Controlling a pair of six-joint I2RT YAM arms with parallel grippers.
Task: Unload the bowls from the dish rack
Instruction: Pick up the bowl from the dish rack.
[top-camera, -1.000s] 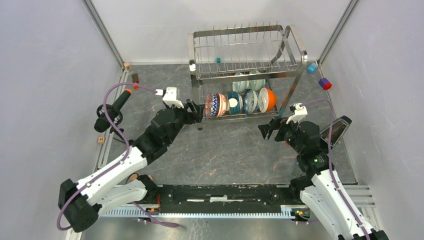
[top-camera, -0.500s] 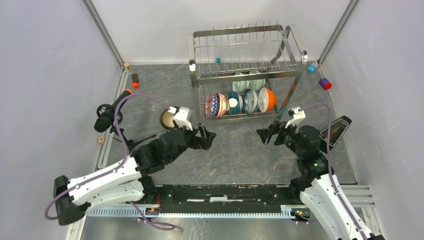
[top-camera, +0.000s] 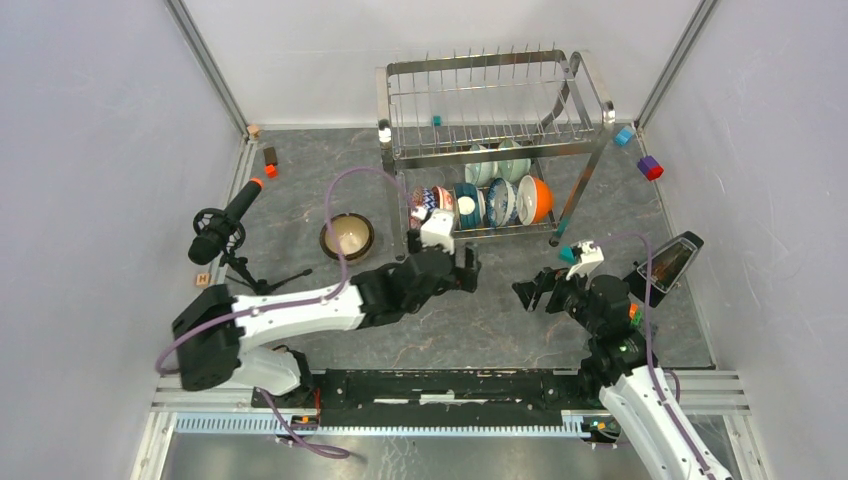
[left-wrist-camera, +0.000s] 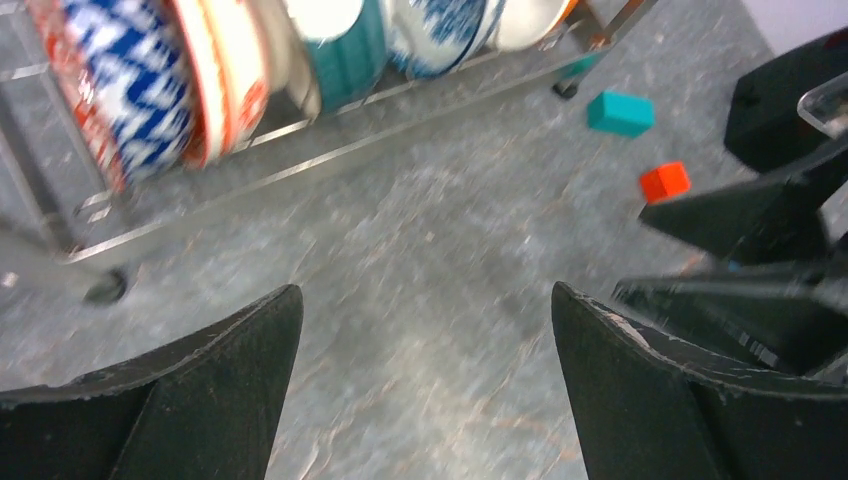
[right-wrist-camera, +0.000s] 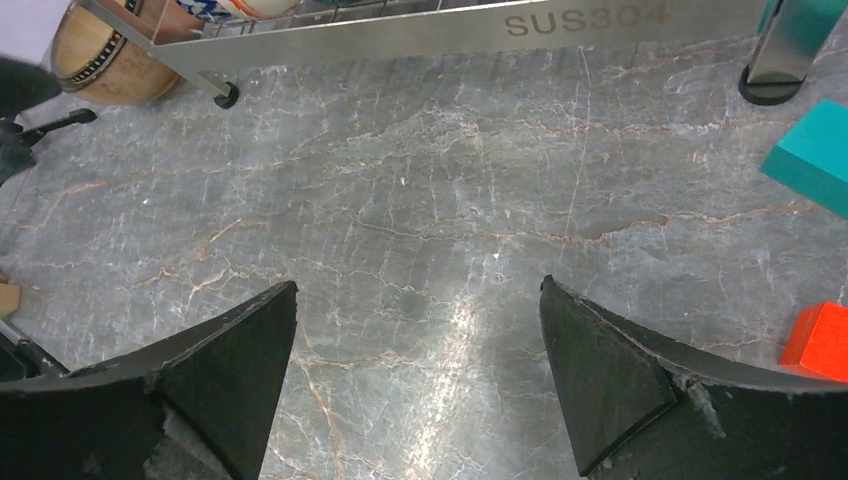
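Two spread, empty tools, left tool (left-wrist-camera: 425, 335) near dish rack (right-wrist-camera: 400, 38), right tool (right-wrist-camera: 420, 335) beside teal block (right-wrist-camera: 815, 155), red block (right-wrist-camera: 822, 340)

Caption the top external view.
One brown bowl on the table; left gripper and right gripper open, facing the dish rack.

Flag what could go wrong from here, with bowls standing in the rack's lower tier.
1. The bowls stand on edge, packed close; the open left end effector could knock a neighbour while taking one.
2. The dish rack has its upper tier right over them, so a lifted bowl may catch the wires.
3. The right end effector sits close to the left; reaching together, they could collide.
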